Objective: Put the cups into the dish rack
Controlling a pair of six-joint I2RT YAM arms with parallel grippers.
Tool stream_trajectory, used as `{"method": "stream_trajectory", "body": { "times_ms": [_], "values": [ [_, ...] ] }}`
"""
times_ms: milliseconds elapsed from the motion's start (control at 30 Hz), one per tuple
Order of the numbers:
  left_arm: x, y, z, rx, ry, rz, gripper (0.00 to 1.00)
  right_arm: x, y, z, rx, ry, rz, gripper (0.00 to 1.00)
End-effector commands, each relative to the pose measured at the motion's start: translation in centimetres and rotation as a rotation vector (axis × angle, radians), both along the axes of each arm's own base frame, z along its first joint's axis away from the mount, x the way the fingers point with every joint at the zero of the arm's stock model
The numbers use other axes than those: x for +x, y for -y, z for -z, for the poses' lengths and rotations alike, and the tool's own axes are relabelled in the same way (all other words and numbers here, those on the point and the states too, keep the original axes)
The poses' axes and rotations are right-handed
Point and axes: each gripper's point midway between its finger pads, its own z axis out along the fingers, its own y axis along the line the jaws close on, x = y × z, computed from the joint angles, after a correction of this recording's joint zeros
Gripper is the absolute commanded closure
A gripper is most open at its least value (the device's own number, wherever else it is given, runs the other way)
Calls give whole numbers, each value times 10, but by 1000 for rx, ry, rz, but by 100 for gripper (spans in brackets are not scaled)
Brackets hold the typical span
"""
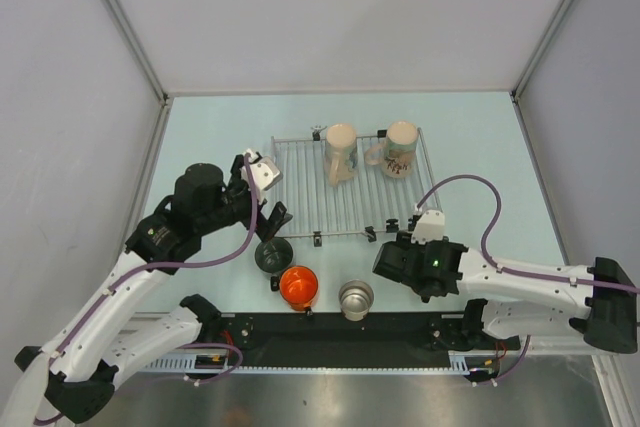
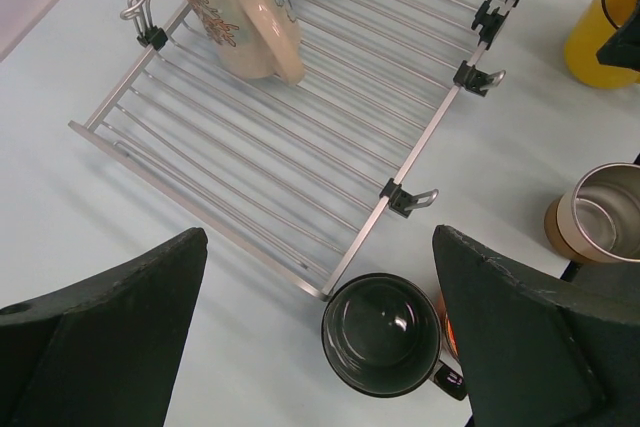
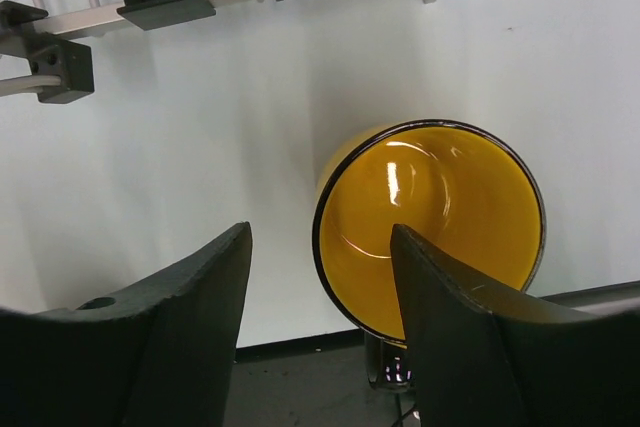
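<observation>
Cups: one cream mug (image 1: 341, 152) and a second cream mug (image 1: 399, 148) sit on the far side of the dish rack (image 1: 300, 192). The dark mug (image 1: 272, 254), orange mug (image 1: 298, 286) and steel mug (image 1: 356, 298) stand on the table (image 1: 480, 147) by its near edge. Your left gripper (image 2: 318, 237) hangs wide open and empty over the dark mug. Your right gripper (image 3: 320, 232) is likewise over the yellow mug (image 3: 440, 217).

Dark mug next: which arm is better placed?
Left. The left gripper hangs open directly over the dark mug at the dish rack's corner. The right gripper is open at the yellow mug, farther off.
</observation>
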Motion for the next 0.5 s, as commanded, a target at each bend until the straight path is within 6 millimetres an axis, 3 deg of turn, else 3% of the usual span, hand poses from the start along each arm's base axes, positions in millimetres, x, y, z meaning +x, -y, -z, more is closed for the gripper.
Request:
{"method": "stream_trajectory", "body": {
  "times_ms": [0, 133, 300, 467],
  "values": [
    [5, 0, -12, -16, 49, -4, 0, 7, -10, 9, 51, 7, 22, 39],
    [7, 0, -9, -11, 45, -6, 0, 9, -11, 21, 44, -16, 17, 48],
    [9, 1, -8, -16, 45, -11, 0, 11, -17, 35, 59, -48, 9, 70],
    [11, -1, -6, -10, 45, -19, 0, 12, -17, 44, 59, -67, 7, 78]
  ]
}}
